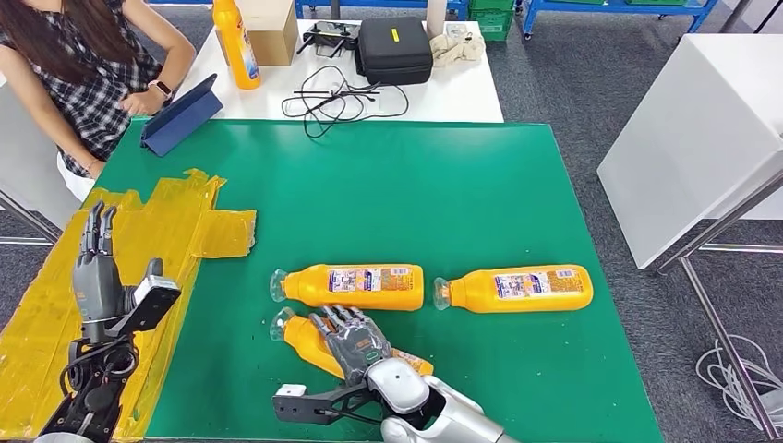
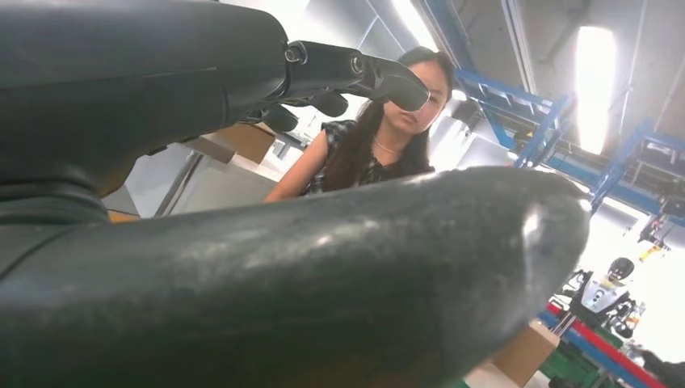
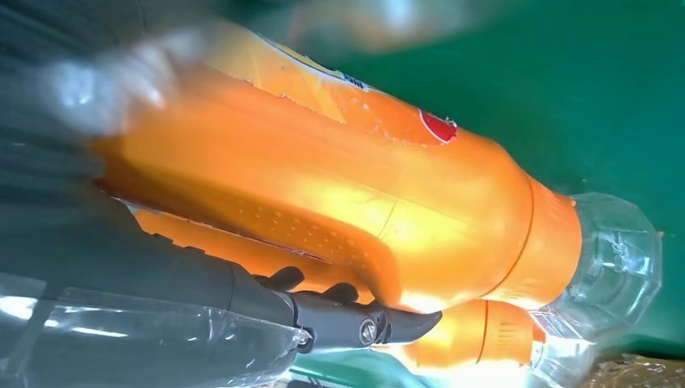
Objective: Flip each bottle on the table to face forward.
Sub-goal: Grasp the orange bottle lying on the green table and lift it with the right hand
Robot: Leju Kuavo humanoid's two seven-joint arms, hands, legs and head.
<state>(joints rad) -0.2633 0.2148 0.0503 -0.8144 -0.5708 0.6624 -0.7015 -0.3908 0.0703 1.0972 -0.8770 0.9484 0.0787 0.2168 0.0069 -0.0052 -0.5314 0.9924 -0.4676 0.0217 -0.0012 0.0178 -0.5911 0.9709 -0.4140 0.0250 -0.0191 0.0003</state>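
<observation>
Three orange bottles with clear caps lie on their sides on the green table (image 1: 415, 175). One bottle (image 1: 351, 286) lies mid-table with its label up, and a second bottle (image 1: 522, 288) lies to its right, label up too. My right hand (image 1: 351, 341) lies over the nearest, third bottle (image 1: 305, 340) and grips it; its cap points left. In the right wrist view this bottle (image 3: 363, 202) is close up, with my dark fingers (image 3: 355, 323) curled around its body. My left hand (image 1: 97, 268) stands raised at the left table edge, fingers straight and apart, holding nothing.
A yellow tape patch (image 1: 138, 240) covers the table's left side. A person (image 1: 83, 74) sits at the back left beside a blue tablet (image 1: 180, 115). On the white table behind stand an upright orange bottle (image 1: 235, 41), cables (image 1: 337, 97) and a black case (image 1: 394, 48).
</observation>
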